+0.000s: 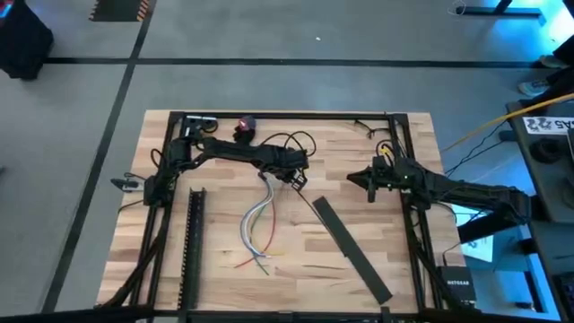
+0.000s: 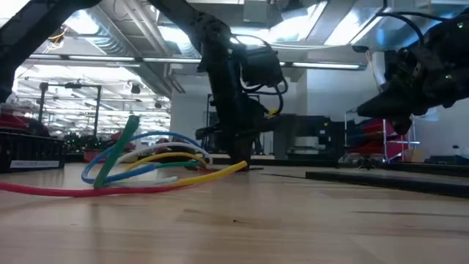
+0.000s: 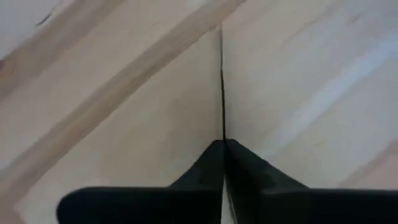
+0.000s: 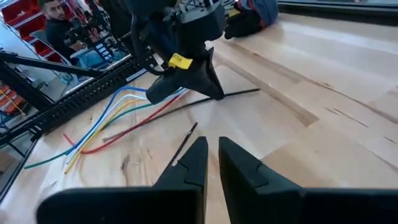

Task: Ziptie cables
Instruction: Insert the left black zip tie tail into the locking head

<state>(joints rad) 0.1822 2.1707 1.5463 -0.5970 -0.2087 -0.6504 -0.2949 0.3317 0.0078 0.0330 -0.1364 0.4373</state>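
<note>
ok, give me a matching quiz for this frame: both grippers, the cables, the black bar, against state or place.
1 left gripper
2 right gripper
3 cables
4 black bar

A lying diagonally, right of the cables
B raised, fingers slightly apart
C fanned out mid-table
D shut on a thin zip tie

Pairs: 1-D, 2-B, 3-C, 4-A

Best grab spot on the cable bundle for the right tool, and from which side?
Probably the far half of the cables, where the wires run close together; toward the table's front edge they fan apart. Bring the right tool straight down from its own side, closing across the bundle, short of the left tool, which is shut on a zip tie at the far end.
</note>
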